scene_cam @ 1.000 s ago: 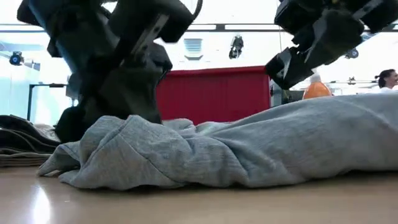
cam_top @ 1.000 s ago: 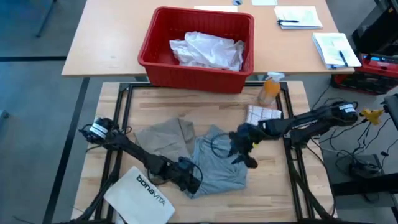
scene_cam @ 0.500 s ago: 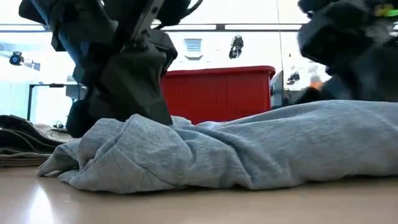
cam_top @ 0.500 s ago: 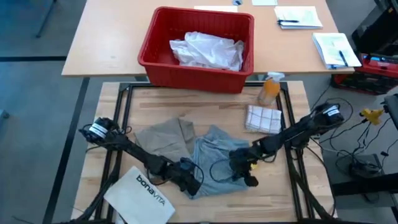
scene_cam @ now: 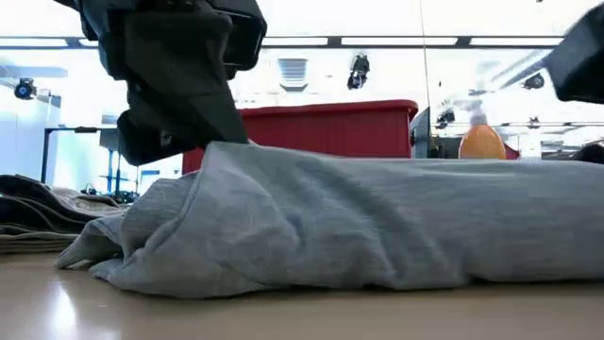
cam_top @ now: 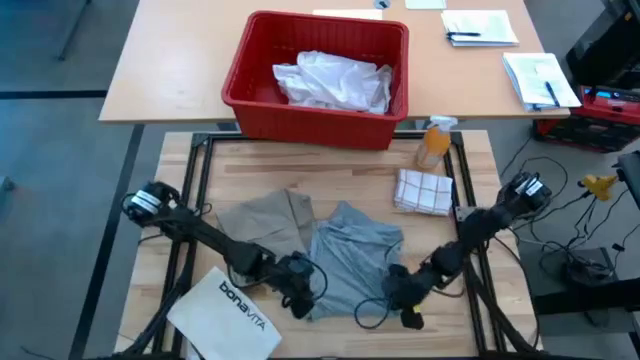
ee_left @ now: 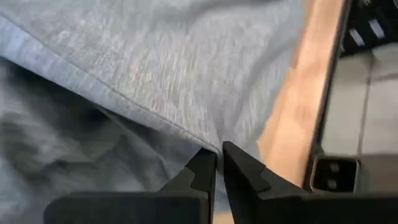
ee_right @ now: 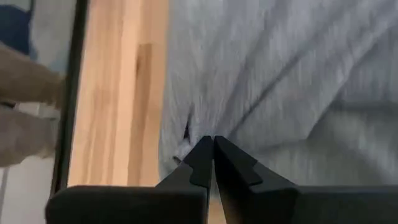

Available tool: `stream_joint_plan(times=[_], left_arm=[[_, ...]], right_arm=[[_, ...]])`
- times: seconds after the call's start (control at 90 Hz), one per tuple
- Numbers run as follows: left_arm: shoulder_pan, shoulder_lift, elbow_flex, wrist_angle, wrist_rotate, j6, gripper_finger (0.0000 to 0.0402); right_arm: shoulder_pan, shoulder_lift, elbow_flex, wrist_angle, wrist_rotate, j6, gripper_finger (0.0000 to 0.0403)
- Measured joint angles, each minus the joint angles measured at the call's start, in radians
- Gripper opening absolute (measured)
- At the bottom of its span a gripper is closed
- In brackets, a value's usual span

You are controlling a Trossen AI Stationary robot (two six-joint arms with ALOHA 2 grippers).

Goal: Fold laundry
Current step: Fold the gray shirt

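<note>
Both hands work the near hem of the grey T-shirt (cam_top: 352, 262), which lies crumpled at the front middle of the bench (cam_top: 470, 200), its long axis running from the near edge back toward the red basket: the left hand (cam_top: 299, 293) is clenched on the shirt's near left corner, its fingers all but meeting over a stitched hem in the left wrist view, while the right hand (cam_top: 402, 297) is clenched on the near right corner, its fingers pressed together on bunched grey cloth; so the shirt lies between the two hands and stretches away from both, and any pull or fold would likely carry this near edge toward the far side. Just left of the left hand sits the white bonavita bag (cam_top: 228, 312); the khaki piece (cam_top: 258, 222) lies touching the shirt's left side and could be dragged along. Farther back on the right are a checked cloth (cam_top: 424, 190) and an orange spray bottle (cam_top: 433, 143); beyond, the red basket (cam_top: 250, 70) holds crumpled white plastic (cam_top: 334, 80)
</note>
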Motion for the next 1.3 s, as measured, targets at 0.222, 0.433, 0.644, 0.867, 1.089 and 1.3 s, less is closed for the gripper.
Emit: stream_joint_plan(times=[0.222,0.433,0.644,0.867,1.089,1.3], left_arm=[[-0.01,-0.001,-0.001,-0.041,0.046,0.039,0.0011],[-0.008,-0.003,-0.002,-0.198,0.044,0.101,0.0011],[0.02,-0.039,-0.003,-0.175,-0.037,0.191,0.0011],[0.199,-0.097,-0.003,-0.142,0.038,0.358,0.0011],[0.521,-0.094,0.004,-0.041,0.336,0.526,0.0011],[0.722,-0.033,0.085,-0.088,0.407,0.681,0.002]], right_arm=[[0.057,-0.019,0.001,-0.075,0.07,0.194,0.0002],[0.083,-0.055,0.003,-0.122,0.135,0.29,0.0002],[0.101,-0.122,0.016,-0.172,0.225,0.336,0.0002],[0.109,-0.244,0.016,-0.299,0.416,0.427,0.0003],[0.035,-0.389,0.013,-0.44,0.437,0.358,0.0034],[-0.145,-0.591,-0.03,-0.53,0.378,0.195,0.0131]])
